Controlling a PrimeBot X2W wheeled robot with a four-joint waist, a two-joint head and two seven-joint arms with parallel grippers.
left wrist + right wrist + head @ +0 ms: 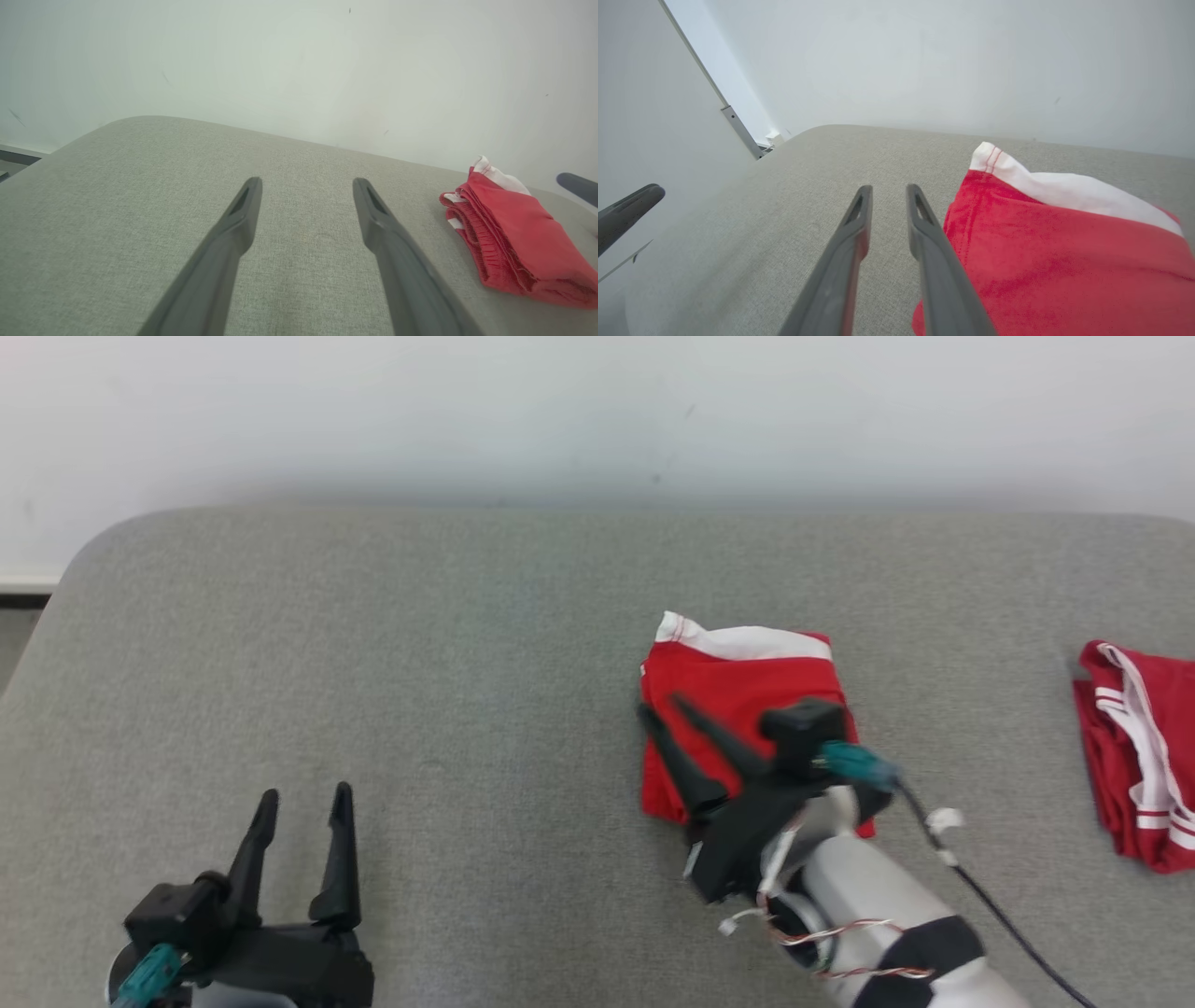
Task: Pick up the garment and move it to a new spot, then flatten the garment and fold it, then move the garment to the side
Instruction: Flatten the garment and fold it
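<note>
The garment (pixel 738 677) lies on the grey tabletop (pixel 373 635), a little right of the centre of the head view. It is red, folded into a compact and almost square packet, with a white band along its upper edge. On this band, at the upper left corner, thin red lines are visible. In the left wrist view the garment (pixel 514 233) is at the right edge, and there the folded layers and a gathered, wrinkled hem show on its side. In the right wrist view the garment (pixel 1064 261) takes the lower right part, its cloth smooth and its white band on top.

The right tool (pixel 661 706) is at the left edge of the garment, a little blurred. Its fingers stand close together with only a narrow gap, and in its own view the right tool (pixel 888 188) has no cloth between the tips; one finger lies just beside the red edge.

The left tool (pixel 306 793) is at the lower left of the head view, wide open and empty, well apart from the garment. In its own view the left tool (pixel 307 183) is over bare tabletop.

Another red and white garment (pixel 1134 756) lies folded at the right edge of the head view.
</note>
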